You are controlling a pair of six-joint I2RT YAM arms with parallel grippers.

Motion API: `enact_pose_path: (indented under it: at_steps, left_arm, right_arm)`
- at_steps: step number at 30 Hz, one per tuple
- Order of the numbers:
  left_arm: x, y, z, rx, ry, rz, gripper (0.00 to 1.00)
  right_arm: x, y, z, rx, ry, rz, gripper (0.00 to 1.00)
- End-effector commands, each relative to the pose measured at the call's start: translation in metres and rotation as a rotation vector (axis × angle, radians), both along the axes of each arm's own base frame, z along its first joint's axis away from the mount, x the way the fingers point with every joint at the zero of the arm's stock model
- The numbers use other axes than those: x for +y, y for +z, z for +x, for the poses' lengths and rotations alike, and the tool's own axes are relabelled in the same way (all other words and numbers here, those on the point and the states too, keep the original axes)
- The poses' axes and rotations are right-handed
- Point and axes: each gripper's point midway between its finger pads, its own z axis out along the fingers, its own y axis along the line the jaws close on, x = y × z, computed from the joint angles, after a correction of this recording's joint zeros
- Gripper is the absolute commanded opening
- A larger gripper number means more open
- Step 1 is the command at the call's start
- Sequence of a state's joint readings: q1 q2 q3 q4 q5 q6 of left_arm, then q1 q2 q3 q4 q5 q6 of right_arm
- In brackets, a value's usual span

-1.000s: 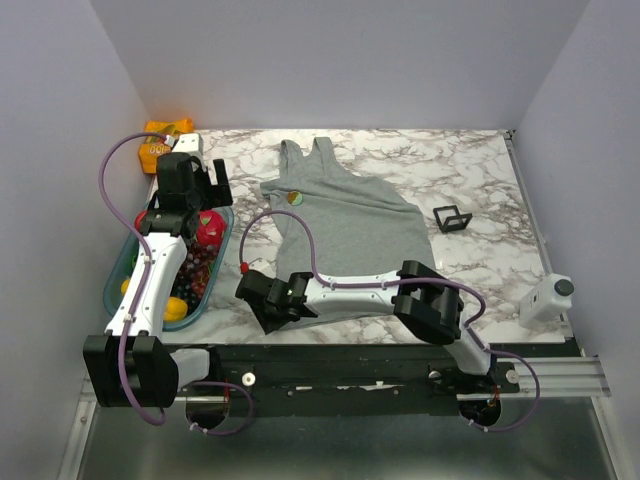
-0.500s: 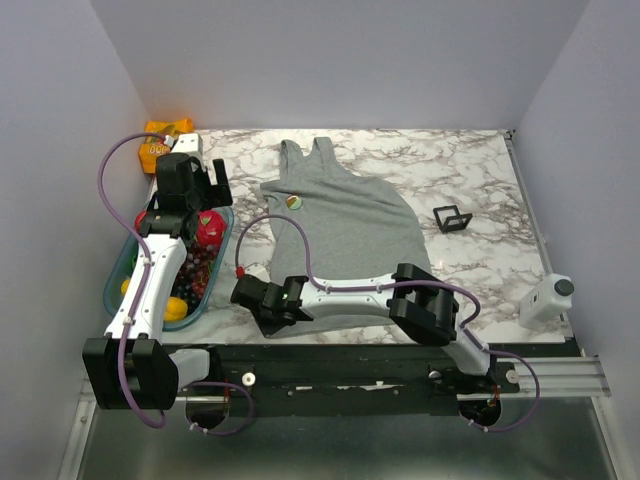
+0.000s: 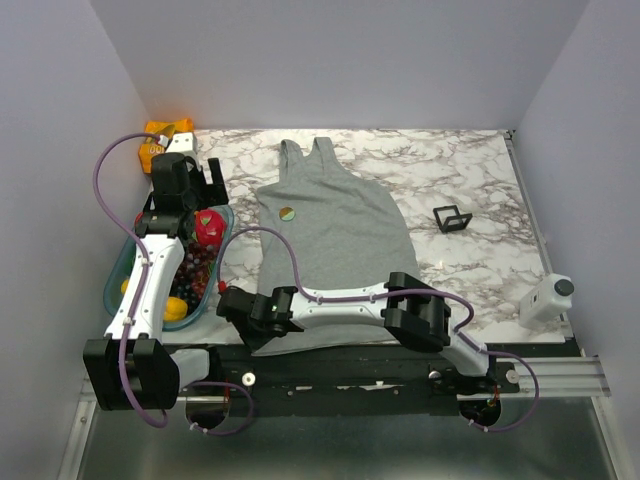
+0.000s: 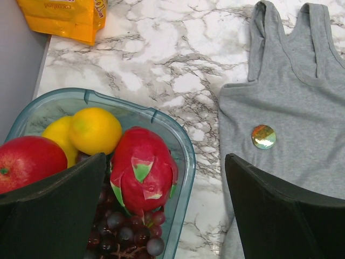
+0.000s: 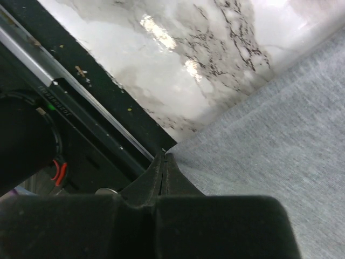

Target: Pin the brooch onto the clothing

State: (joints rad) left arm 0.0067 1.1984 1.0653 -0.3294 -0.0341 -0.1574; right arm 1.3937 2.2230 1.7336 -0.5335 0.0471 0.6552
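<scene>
The clothing (image 3: pixel 340 230) is a light-grey tank top lying flat on the marble table, straps at the far end. The brooch (image 3: pixel 286 212) is a small round badge sitting on its upper left chest, seen close in the left wrist view as brooch (image 4: pixel 263 136) on the clothing (image 4: pixel 302 97). My right gripper (image 3: pixel 248 335) is low at the near table edge, shut on the near left hem corner of the clothing (image 5: pixel 269 140), its jaws pressed together at the right gripper tip (image 5: pixel 164 156). My left gripper (image 3: pixel 205 195) hovers open over the fruit tray's right rim, left gripper (image 4: pixel 164 216) holding nothing.
A teal tray (image 3: pixel 118 275) at the left holds a dragon fruit (image 4: pixel 143 170), a lemon (image 4: pixel 94 129), an apple (image 4: pixel 27 162) and grapes (image 4: pixel 124 232). An orange packet (image 3: pixel 165 130) lies far left. A small black stand (image 3: pixel 452 217) and a white device (image 3: pixel 548 298) sit to the right.
My right gripper shut on the hem corner and moved left and nearer, dragging the clothing straighter toward the near edge; the brooch shifted with it. The left arm barely moved.
</scene>
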Motion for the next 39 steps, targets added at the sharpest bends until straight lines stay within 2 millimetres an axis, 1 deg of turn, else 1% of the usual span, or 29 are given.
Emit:
enact_pose_path:
  at_steps: [1,2,3,5,6,9,11,12,13,14,15,16,17,18,19,20,21,22,23,25,26,27,28,29,30,31,33,36,39]
  left_arm:
    - [0.003,0.008,0.001,-0.033,0.003,0.0,0.99]
    - [0.002,0.008,0.001,-0.033,0.001,-0.002,0.99]
    - [0.002,0.007,0.001,-0.033,0.001,-0.006,0.99]
    - [0.001,0.009,0.001,-0.039,-0.004,-0.006,0.99]
    - [0.0,0.01,0.0,-0.042,-0.005,-0.008,0.99]
    - [-0.001,0.011,0.001,-0.05,-0.015,-0.011,0.99]
    - [-0.003,0.013,0.0,-0.059,-0.021,-0.017,0.99]
    - [-0.002,0.014,0.0,-0.064,-0.019,-0.018,0.99]
    - [-0.002,0.016,-0.001,-0.07,-0.017,-0.021,0.99]
    - [-0.008,0.017,-0.001,-0.075,-0.043,-0.031,0.99]
    - [-0.007,0.019,-0.001,-0.082,-0.04,-0.033,0.99]
    - [-0.008,0.02,-0.002,-0.087,-0.04,-0.035,0.99]
    - [-0.007,0.022,-0.002,-0.092,-0.036,-0.033,0.99]
    - [-0.007,0.023,-0.003,-0.096,-0.034,-0.033,0.99]
    - [-0.007,0.026,-0.004,-0.105,-0.035,-0.034,0.99]
    - [-0.007,0.029,-0.004,-0.119,-0.037,-0.034,0.99]
    - [-0.009,0.03,-0.005,-0.125,-0.049,-0.039,0.99]
    - [-0.011,0.034,-0.007,-0.139,-0.057,-0.041,0.99]
    - [-0.013,0.038,-0.007,-0.159,-0.068,-0.048,0.99]
    - [-0.021,0.048,-0.011,-0.195,-0.105,-0.068,0.99]
    - [-0.023,0.056,-0.011,-0.23,-0.116,-0.074,0.99]
    - [-0.027,0.06,-0.012,-0.244,-0.124,-0.097,0.99]
    - [-0.032,0.067,-0.015,-0.267,-0.15,-0.114,0.99]
    - [-0.034,0.074,-0.015,-0.293,-0.155,-0.123,0.99]
    - [-0.037,0.079,-0.017,-0.309,-0.165,-0.142,0.99]
    - [-0.039,0.083,-0.019,-0.325,-0.169,-0.155,0.99]
    - [-0.041,0.089,-0.021,-0.345,-0.165,-0.182,0.99]
    - [-0.045,0.096,-0.024,-0.36,-0.178,-0.208,0.99]
    - [-0.045,0.099,-0.025,-0.366,-0.175,-0.211,0.99]
  right_arm:
    - [0.016,0.012,-0.012,0.019,0.037,0.048,0.02]
    - [0.017,0.016,-0.01,0.005,0.035,0.056,0.05]
    - [0.018,0.025,-0.008,-0.005,0.032,0.072,0.19]
    - [0.017,0.037,-0.003,-0.031,0.025,0.092,0.3]
    - [0.018,0.053,-0.001,-0.046,0.026,0.122,0.45]
    - [0.005,0.067,0.012,-0.084,-0.001,0.139,0.66]
    - [-0.001,0.098,0.028,-0.102,-0.033,0.227,0.69]
    - [-0.019,0.084,0.032,-0.094,-0.046,0.197,0.7]
    - [-0.027,0.108,0.04,-0.106,-0.065,0.253,0.71]
    - [-0.037,0.111,0.061,-0.115,-0.106,0.277,0.71]
    - [-0.047,0.112,0.07,-0.118,-0.121,0.288,0.72]
    - [-0.068,0.096,0.078,-0.114,-0.142,0.259,0.72]
    - [-0.085,0.111,0.107,-0.145,-0.206,0.297,0.72]
    - [-0.098,0.114,0.118,-0.155,-0.234,0.306,0.72]
    - [-0.121,0.095,0.127,-0.148,-0.266,0.27,0.72]
    - [-0.141,0.098,0.157,-0.163,-0.333,0.294,0.72]
    - [-0.157,0.112,0.166,-0.183,-0.363,0.332,0.72]
    - [-0.172,0.113,0.176,-0.193,-0.393,0.341,0.72]
    - [-0.204,0.103,0.196,-0.208,-0.467,0.323,0.72]
    - [-0.238,0.122,0.212,-0.263,-0.537,0.357,0.72]
    - [-0.265,0.114,0.221,-0.256,-0.59,0.347,0.72]
    - [-0.279,0.119,0.226,-0.277,-0.618,0.352,0.72]
    - [-0.295,0.137,0.228,-0.32,-0.646,0.39,0.72]
    - [-0.32,0.141,0.238,-0.349,-0.711,0.392,0.72]
    - [-0.335,0.143,0.237,-0.375,-0.738,0.389,0.72]
    - [-0.349,0.162,0.237,-0.436,-0.762,0.42,0.72]
    - [-0.377,0.177,0.24,-0.537,-0.813,0.389,0.73]
    - [-0.407,0.201,0.237,-0.648,-0.866,0.326,0.75]
    - [-0.425,0.223,0.232,-0.723,-0.904,0.294,0.76]
